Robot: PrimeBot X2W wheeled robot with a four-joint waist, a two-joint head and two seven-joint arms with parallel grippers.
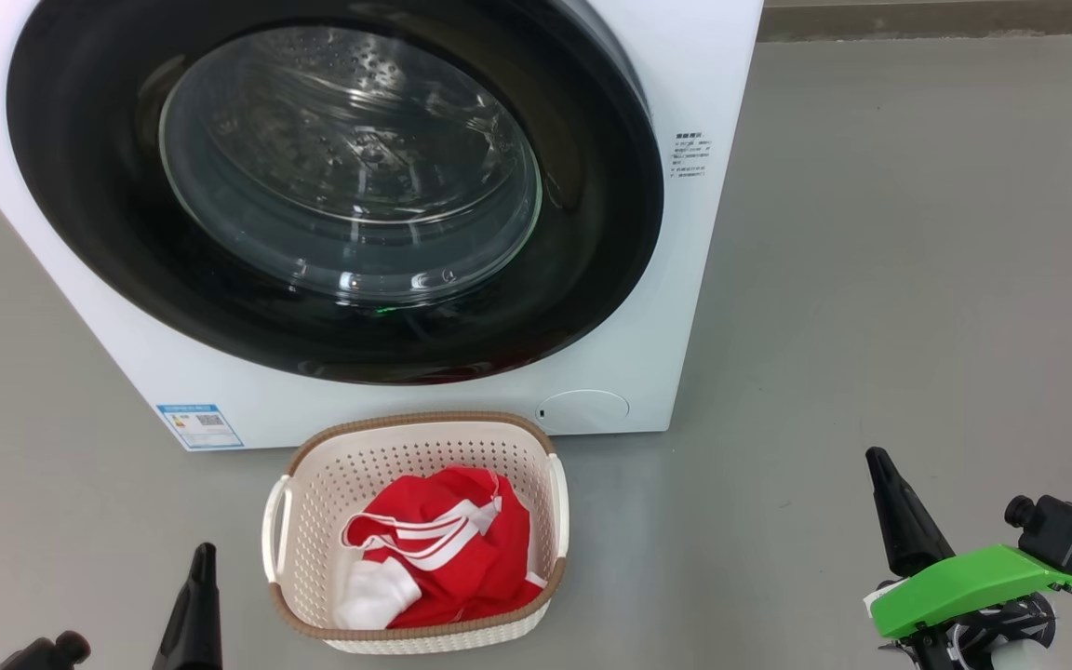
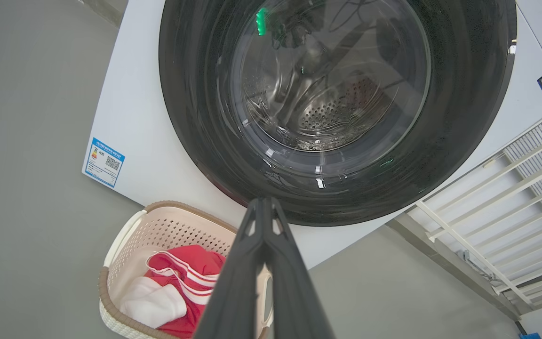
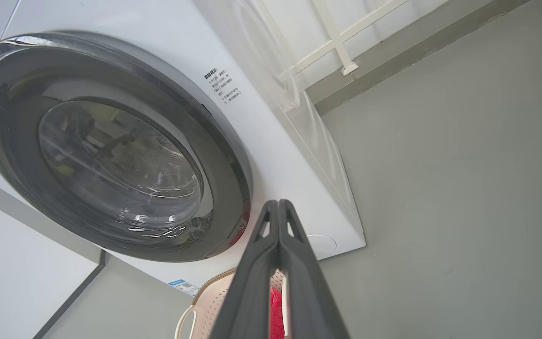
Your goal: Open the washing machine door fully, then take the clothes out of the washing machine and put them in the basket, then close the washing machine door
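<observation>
The white washing machine (image 1: 703, 84) stands ahead, and its round black-rimmed door (image 1: 89, 233) lies flat against its front, the steel drum visible through the glass. On the floor before it sits the cream basket (image 1: 313, 484) with the red, white-striped clothes (image 1: 471, 549) inside. My left gripper (image 1: 205, 551) is shut and empty, low to the left of the basket. Off to the right of the basket, my right gripper (image 1: 874, 456) is shut and empty too. The left wrist view shows the door (image 2: 195, 117), the basket (image 2: 125, 235) and the clothes (image 2: 181, 263) beyond my pressed-together fingertips (image 2: 264, 201). The right wrist view shows the door (image 3: 12, 155).
Grey floor (image 1: 917, 279) spreads to the right of the machine. A white metal rack (image 2: 511, 188) stands against the wall beside the machine. A round cover (image 1: 582, 409) and a blue label (image 1: 199, 425) mark the machine's lower front.
</observation>
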